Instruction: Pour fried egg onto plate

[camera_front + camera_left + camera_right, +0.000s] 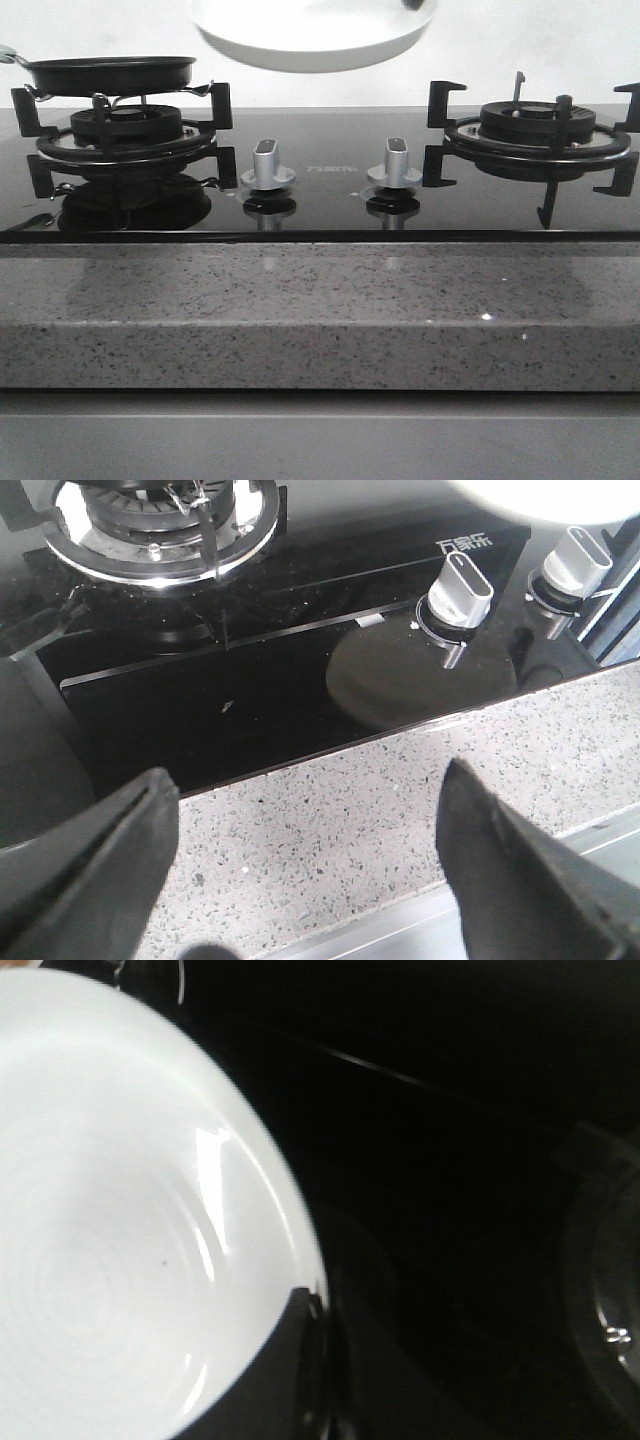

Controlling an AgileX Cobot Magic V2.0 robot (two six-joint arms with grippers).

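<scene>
Pouring step: the plate [312, 38] hangs in the air above the middle of the hob, well apart from the pan [110, 72]. Judged from this, the pan must next be taken and tipped. Bring the plate low and close beside the pan's rim first, and keep it level so the egg slides on rather than off.
Counter [320, 320]: speckled grey stone, matte, with a square front edge.
Hob [320, 205]: black glass, flat and mirror-glossy, so anything set down on it will slide.
Grates: black metal prongs around both burners; the right one is bare.
Plate: glossy white, round and shallow, with faint concentric rings inside; nothing lies on it. It is slick, so the hold on its rim matters.
Pan: black, shallow and round, sitting on the left grate, its handle running off frame to the left.
Left gripper [305, 780]: jaws spread wide and holding nothing, over the counter edge in front of the hob. The fingers look dark and rubbery.
Right gripper [295, 1345]: one dark finger lies over the plate's rim; I judge it clamped there.
Knobs [267, 165]: two, silvery metal, between the burners.
Egg: not visible; the pan's inside is hidden.
</scene>
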